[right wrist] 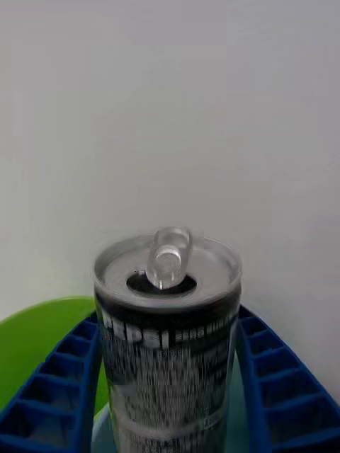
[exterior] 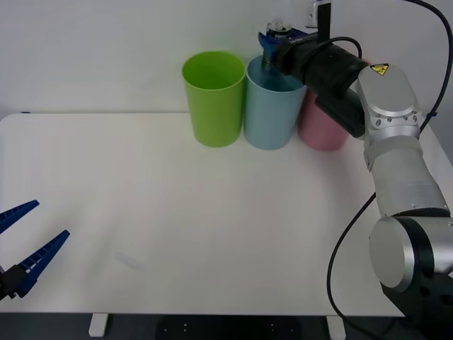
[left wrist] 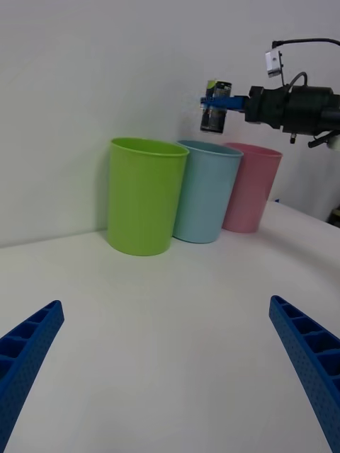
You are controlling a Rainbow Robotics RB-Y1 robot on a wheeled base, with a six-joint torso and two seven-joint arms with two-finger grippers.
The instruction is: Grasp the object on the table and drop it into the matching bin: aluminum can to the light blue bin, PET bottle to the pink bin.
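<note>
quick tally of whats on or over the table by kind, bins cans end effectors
bins: 3 (lime green bin, light blue bin, pink bin)
cans: 1 (aluminum can, held by the right end effector over the light blue bin)
end effectors: 2 (right, plus left end effector open at the table's near edge)
total: 6

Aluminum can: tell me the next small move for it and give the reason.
Probably open the fingers and let it drop. The right gripper holds the aluminum can upright in the air, and in the left wrist view it hangs just above the mouth of the light blue bin, between the lime green bin and the pink bin. The left gripper waits open, well above the table's near left edge.
</note>
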